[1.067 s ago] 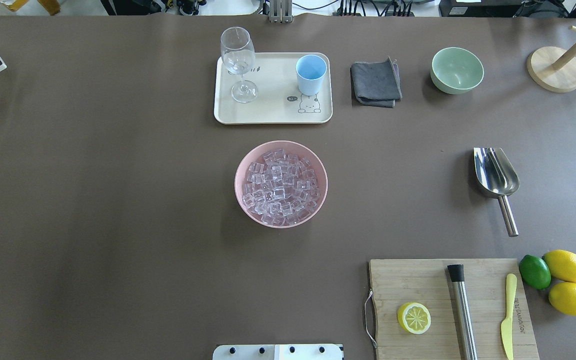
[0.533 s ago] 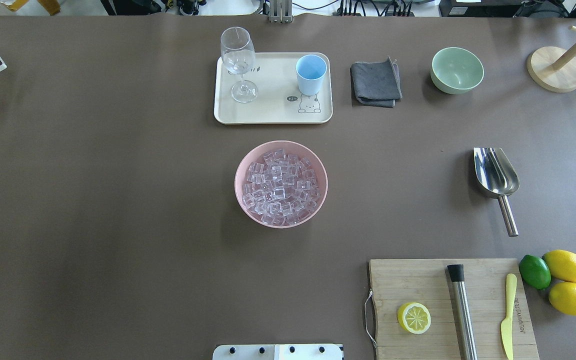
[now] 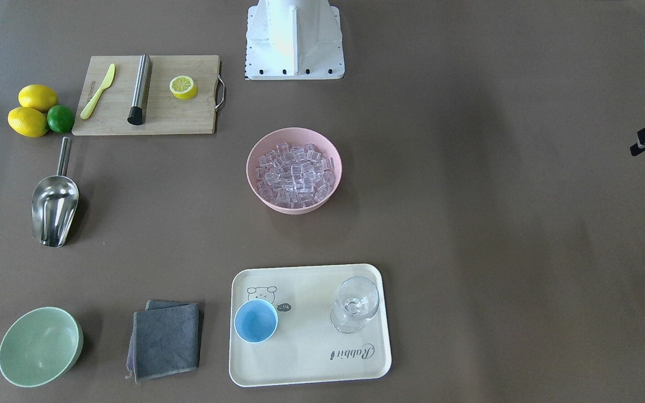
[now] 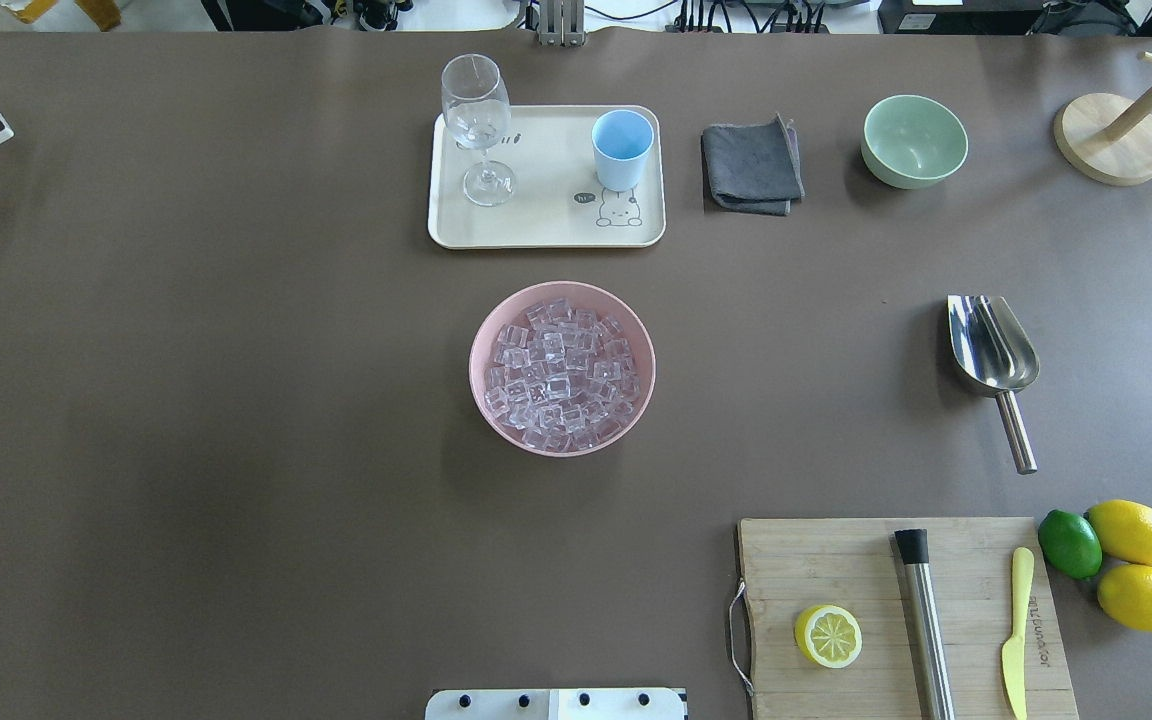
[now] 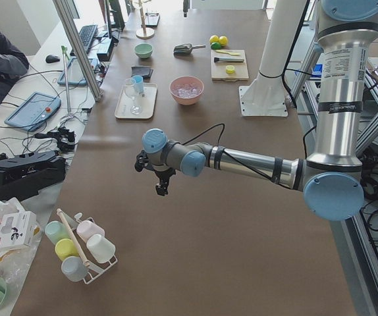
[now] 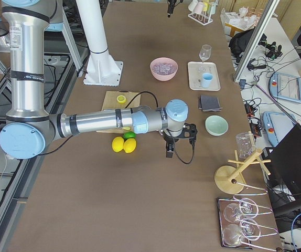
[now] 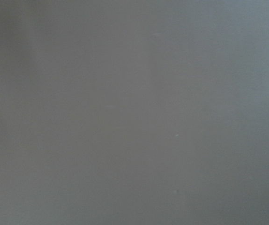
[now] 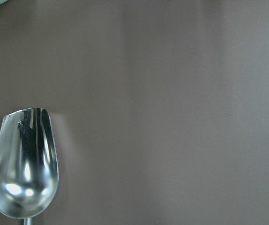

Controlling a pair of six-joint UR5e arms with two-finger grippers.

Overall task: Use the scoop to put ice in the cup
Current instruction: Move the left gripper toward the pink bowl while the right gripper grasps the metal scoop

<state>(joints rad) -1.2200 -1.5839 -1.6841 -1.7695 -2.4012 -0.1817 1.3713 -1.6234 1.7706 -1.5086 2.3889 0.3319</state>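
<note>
Two arms over one brown table (image 4: 236, 450), items listed left to right as in the overhead view.

Far left edge: left gripper (image 5: 162, 184), above bare tabletop and well apart from every object; wide open; left wrist view filled with plain tabletop.

Behind centre: cream rectangular tray (image 4: 546, 225) bearing an upright clear stemmed glass (image 4: 477, 110) on its left and the small round light-blue handleless cup (image 4: 622, 150) on its right, upright and empty.

Centre: pink round bowl (image 4: 476, 360), near the tray's front edge, heaped with many small clear glassy ice cubes (image 4: 561, 375).

Right of tray: folded grey cloth (image 4: 751, 165), then pale green bowl (image 4: 913, 140), apart from each other.

Further right: shiny steel scoop (image 4: 992, 345) with deep trough and thin rod handle, flat on the table, well apart from the pink bowl and cup, trough toward the far side, handle toward the robot, empty and unheld.

Far right edge: right gripper (image 6: 180, 140), beside the scoop but apart from it; fingers wide open; scoop trough at lower left of right wrist view.

Front right: bamboo cutting board (image 4: 836, 570).
</note>
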